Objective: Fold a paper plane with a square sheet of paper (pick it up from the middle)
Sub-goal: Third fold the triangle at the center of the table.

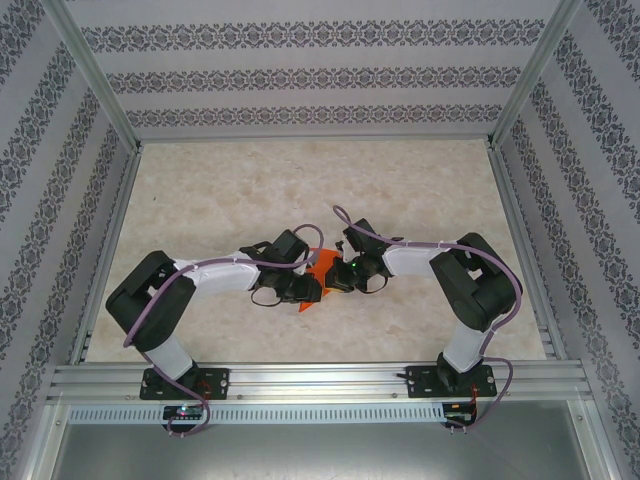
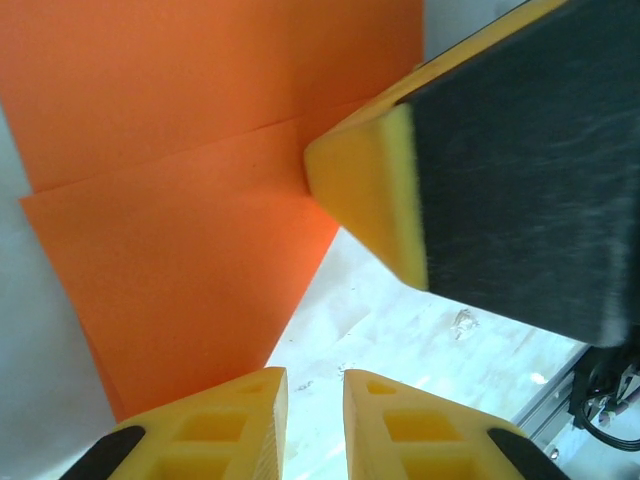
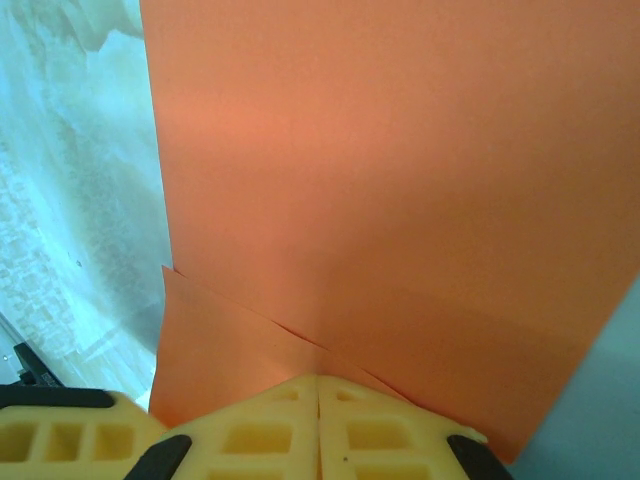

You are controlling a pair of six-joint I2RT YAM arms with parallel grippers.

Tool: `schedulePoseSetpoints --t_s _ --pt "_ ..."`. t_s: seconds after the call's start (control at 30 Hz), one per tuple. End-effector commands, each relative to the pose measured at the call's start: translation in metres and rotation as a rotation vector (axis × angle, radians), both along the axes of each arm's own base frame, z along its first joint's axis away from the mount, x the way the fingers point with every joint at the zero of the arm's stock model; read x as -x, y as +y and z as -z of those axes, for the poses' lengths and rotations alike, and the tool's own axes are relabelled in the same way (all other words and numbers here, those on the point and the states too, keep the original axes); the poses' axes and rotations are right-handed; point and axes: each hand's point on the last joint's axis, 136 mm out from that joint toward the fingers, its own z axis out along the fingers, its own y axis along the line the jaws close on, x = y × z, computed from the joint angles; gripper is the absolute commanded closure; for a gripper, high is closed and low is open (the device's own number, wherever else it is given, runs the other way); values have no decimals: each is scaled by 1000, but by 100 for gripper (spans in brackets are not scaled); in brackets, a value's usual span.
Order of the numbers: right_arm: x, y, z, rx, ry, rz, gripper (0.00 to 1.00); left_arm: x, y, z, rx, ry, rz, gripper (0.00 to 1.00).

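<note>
Mid-fold: right tool pinches the creased orange paper; left tool barely ajar, empty. Next, probably: left tool grips the free flap.

paper: mostly hidden by left hand, right hand | fold shape: unclear | wrist views: edges cropped

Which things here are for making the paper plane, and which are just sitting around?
For the job:
- orange paper, partly folded
- right pincer, pinched shut on the paper
- left pincer, close by the paper, slightly open

Just there:
- table
- patterned walls
- metal rail
</note>
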Motion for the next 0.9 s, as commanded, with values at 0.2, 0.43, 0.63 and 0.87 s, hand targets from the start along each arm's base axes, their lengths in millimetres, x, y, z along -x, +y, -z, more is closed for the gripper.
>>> schedulePoseSetpoints --t_s 0.2,0.43,0.63,0.87 --pt "17 -33 44 204 60 25 92 2 -17 -25 101 -28 56 75" --pt "17 -32 45 205 62 24 93 4 -8 -5 26 -8 60 76" --pt "17 -33 45 210 63 20 93 -1 13 23 -115 -30 40 82" --pt "19 -35 47 219 67 20 92 9 20 38 -120 8 45 83"
